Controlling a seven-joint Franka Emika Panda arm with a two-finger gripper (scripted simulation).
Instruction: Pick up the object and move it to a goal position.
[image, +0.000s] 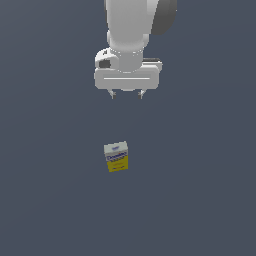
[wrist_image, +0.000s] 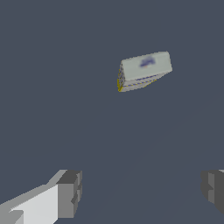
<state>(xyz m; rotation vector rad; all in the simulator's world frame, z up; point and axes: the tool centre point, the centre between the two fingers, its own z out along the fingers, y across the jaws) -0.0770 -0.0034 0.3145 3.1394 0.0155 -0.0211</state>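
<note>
The object is a small carton (image: 116, 156), white above with dark blue lettering and yellow below, standing on the dark grey floor near the middle of the exterior view. In the wrist view the carton (wrist_image: 143, 70) shows from above, mostly its white top face with a blurred blue mark. My gripper (image: 127, 94) hangs well above and behind the carton, pointing down, apart from it. Its two fingertips (wrist_image: 70, 194) stand wide apart with nothing between them, so it is open and empty.
A flat dark grey surface (image: 200, 190) fills both views. The white arm (image: 131, 30) comes down from the top of the exterior view. No other objects show.
</note>
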